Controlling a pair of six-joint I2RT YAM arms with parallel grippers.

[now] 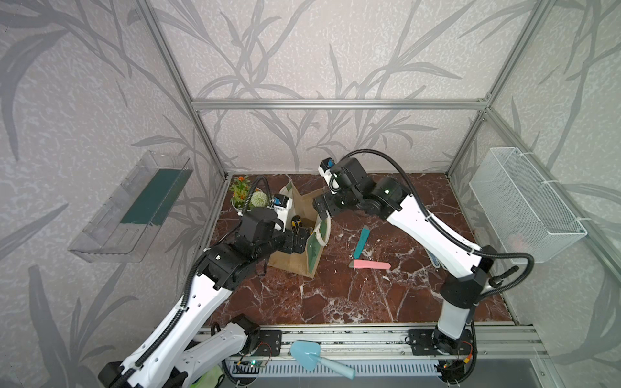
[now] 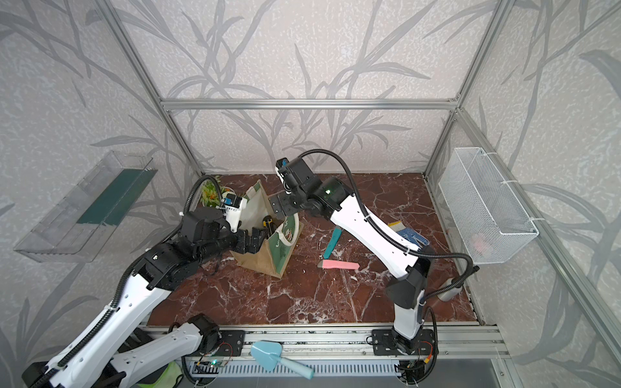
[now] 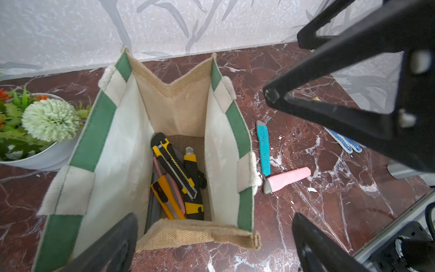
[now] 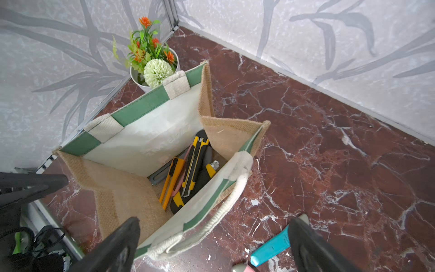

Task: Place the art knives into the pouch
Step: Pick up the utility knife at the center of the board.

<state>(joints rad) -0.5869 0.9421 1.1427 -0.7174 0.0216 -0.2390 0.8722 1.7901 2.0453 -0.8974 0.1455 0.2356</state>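
1. Left wrist view: the pouch [image 3: 179, 103] stands upright on the marble tabletop [image 3: 301, 131], mouth open, white lining showing.
2. Inside it, at the bottom, is a pile of cutters. A yellow-black snap-off knife [image 3: 174, 167] lies on top, with slimmer yellow and pink ones beside it.
3. Outside, a teal art knife [image 3: 263, 147] and a pink art knife [image 3: 287, 179] lie flat on the marble just beside the pouch's side wall. The pink one's grey tip is near the rope handle; I can't tell if it touches.
4. My left gripper [image 3: 214, 219] has its jaws spread wide with nothing between them. It sits at the pouch's near jute end, contact unclear.
5. My right gripper [image 4: 214, 221] is also wide and empty, above the handle-side rim.
6. Judgement: several knives are already in, and teal and pink are left to fetch.
7. Handling guess: the knives are light, stiff plastic bodies. Both look smooth and slippery, but ribbed and grippier near the grey tip.
8. I'd pinch across the narrow width at mid-body, away from the blade end. They lie thin and flat on a hard top, so I'd come straight down.
9. The pouch is soft jute and may sag or tip if bumped.
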